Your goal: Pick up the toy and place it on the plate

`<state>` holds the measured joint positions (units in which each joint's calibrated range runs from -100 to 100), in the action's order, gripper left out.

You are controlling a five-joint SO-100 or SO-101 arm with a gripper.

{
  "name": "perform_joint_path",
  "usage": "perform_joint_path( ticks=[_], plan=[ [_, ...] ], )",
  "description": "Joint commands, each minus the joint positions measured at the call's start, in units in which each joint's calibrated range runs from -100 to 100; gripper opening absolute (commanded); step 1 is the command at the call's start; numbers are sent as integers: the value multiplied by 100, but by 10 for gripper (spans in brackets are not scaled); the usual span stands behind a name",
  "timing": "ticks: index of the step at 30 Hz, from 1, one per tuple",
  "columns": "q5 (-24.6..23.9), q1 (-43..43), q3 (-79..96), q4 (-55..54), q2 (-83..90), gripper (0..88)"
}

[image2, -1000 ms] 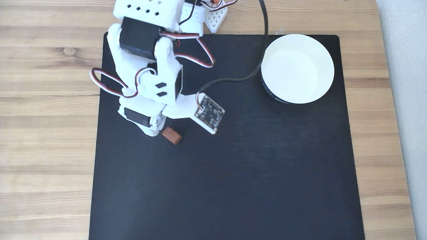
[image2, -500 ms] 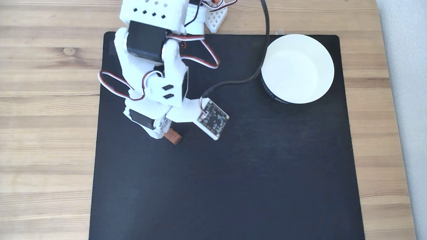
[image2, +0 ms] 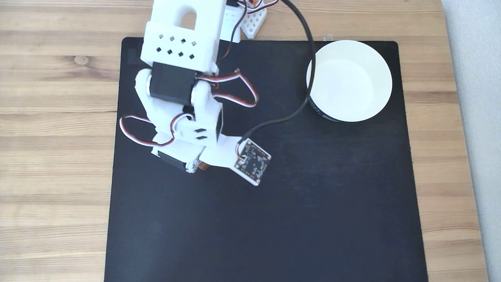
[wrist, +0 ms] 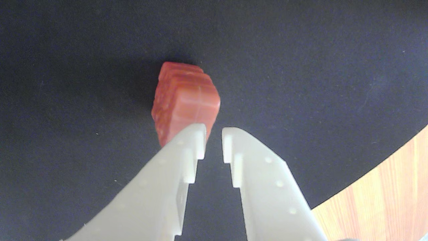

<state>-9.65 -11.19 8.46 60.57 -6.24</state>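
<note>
In the wrist view the toy (wrist: 185, 97), a reddish-brown speckled block, lies on the black mat just beyond my fingertips. My gripper (wrist: 214, 142) hangs close over it with only a narrow slit between the white fingers and nothing in that slit. The left fingertip (wrist: 192, 140) covers the block's near corner. In the fixed view just a brown sliver of the toy (image2: 202, 167) shows under the wrist. The plate (image2: 385, 74), a white dish with a dark outer band, stands empty at the mat's far right corner, well away from the arm.
A black mat (image2: 274, 219) covers the wooden table (image2: 58, 156). A black cable (image2: 301, 105) runs from the wrist camera board (image2: 253, 161) past the plate's left side. In the wrist view the mat's edge and bare wood (wrist: 384, 194) show at lower right.
The arm has stretched forward and down over the toy. The block was plainly in view beside the wrist before; now it is almost covered in the fixed view.
</note>
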Motion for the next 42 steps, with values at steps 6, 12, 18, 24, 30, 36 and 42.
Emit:
perform_joint_path(
  ticks=[6,12,18,24,30,36,42],
  plan=[
    [-21,111,-327,56,20,24],
    [-167,86,-742,615,20,24],
    [-334,103,-760,877,20,24],
    [-340,111,-751,1055,12,96],
    [-329,245,-769,1275,12,294],
    [-334,262,-769,1267,12,294],
    [-475,195,-724,1284,3,294]
  ],
)
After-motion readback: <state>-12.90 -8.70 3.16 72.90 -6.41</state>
